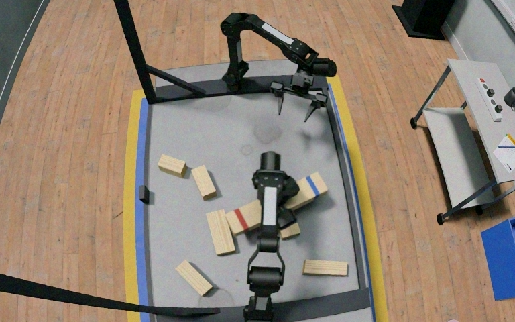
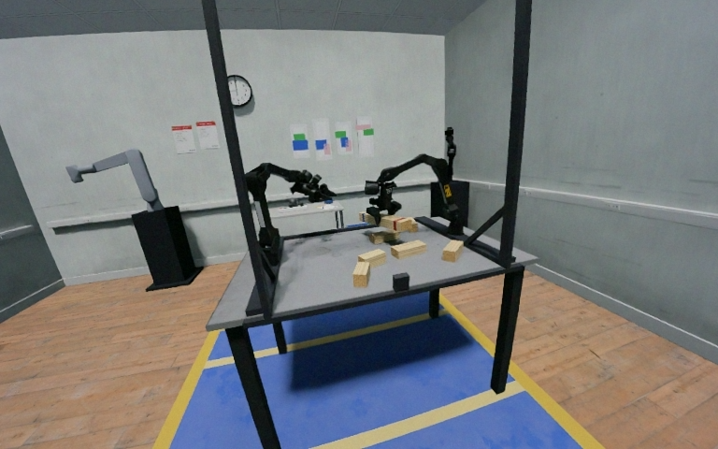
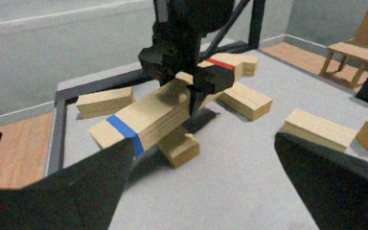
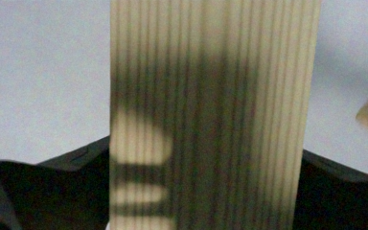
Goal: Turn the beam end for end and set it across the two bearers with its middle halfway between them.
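Note:
The pale wooden beam (image 1: pixel 251 215) (image 2: pixel 388 222) (image 3: pixel 153 112) (image 4: pixel 206 72) has a red and a blue stripe. My right gripper (image 3: pixel 179 107) (image 4: pixel 195 136) is shut on its middle and holds it above the table. In the top view the red end lies at the left bearer (image 1: pixel 220 232) (image 2: pixel 409 249) (image 3: pixel 246 101). The beam passes over the right bearer (image 1: pixel 290 231) (image 2: pixel 383 238) (image 3: pixel 179 149), which it partly hides, and its blue end juts far past it. The beam runs roughly, not exactly, square to the bearers. My left gripper (image 1: pixel 292 117) (image 3: pixel 202 142) is open and empty, away from the beam.
Loose blocks lie around: one block (image 1: pixel 172 165) and another block (image 1: pixel 204 182) at the left, a block (image 1: pixel 193 277) at the lower left and a block (image 1: pixel 324 267) at the lower right. A small black box (image 1: pixel 143 194) (image 2: pixel 400 282) sits at the table's edge.

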